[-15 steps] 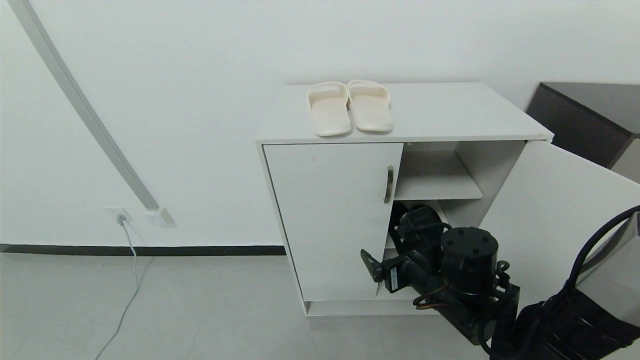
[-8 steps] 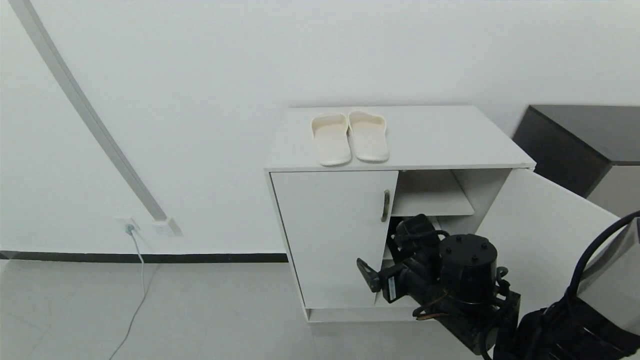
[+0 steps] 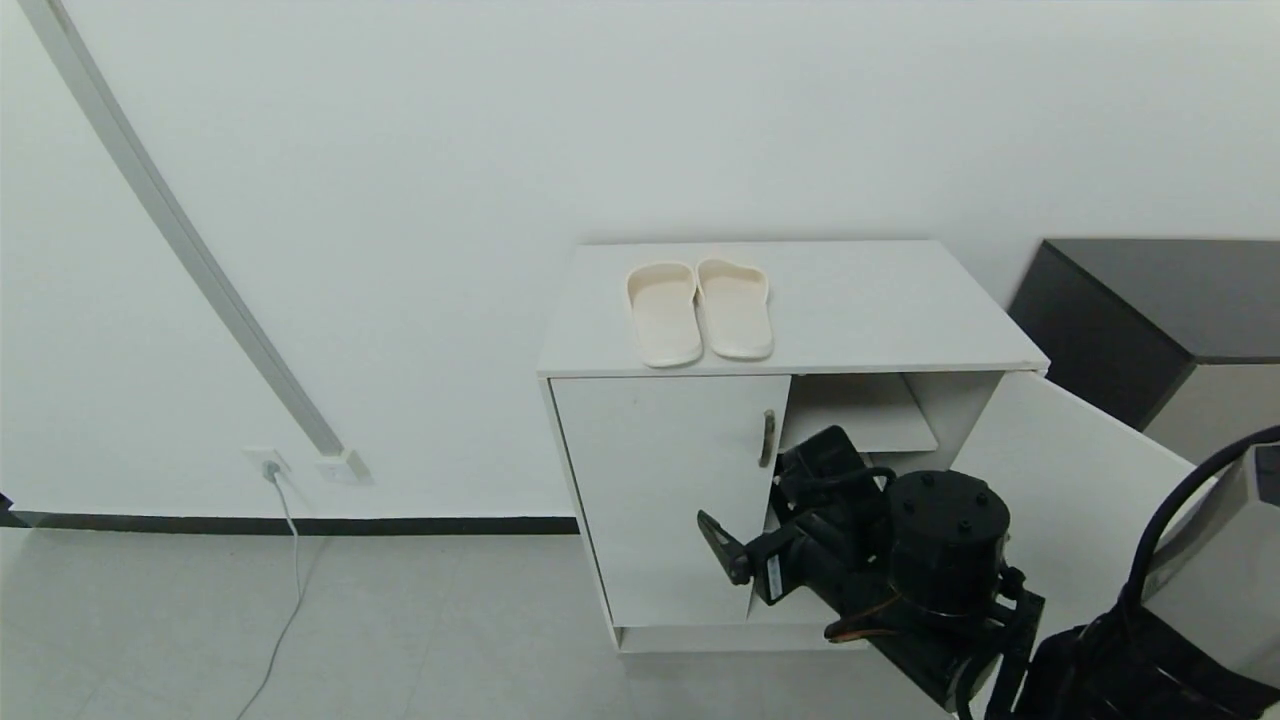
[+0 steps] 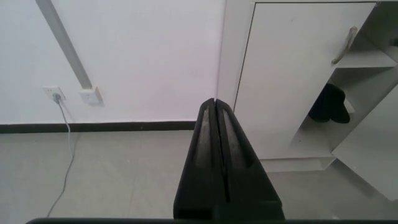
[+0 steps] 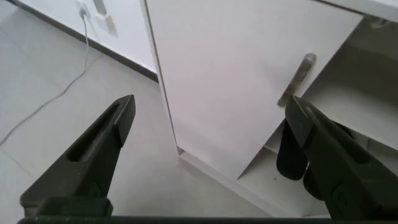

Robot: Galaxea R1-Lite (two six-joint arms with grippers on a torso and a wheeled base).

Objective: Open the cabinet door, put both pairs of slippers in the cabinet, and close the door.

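- The cabinet (image 3: 880, 300) is found with its right door (image 3: 1060, 490) swung open and its left door (image 3: 660, 490) shut.
- A cream pair of slippers (image 3: 700, 310) is set on the cabinet top.
- A dark pair (image 4: 329, 104) is seen in the lower compartment.
- The right gripper (image 5: 210, 102) is spread wide and empty, near the left door.
- The left gripper (image 4: 216, 106) is pressed closed, nothing held.

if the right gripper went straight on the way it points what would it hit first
Probably the closed left door, beside its handle; the open right gripper frames that panel, though depth is unclear.
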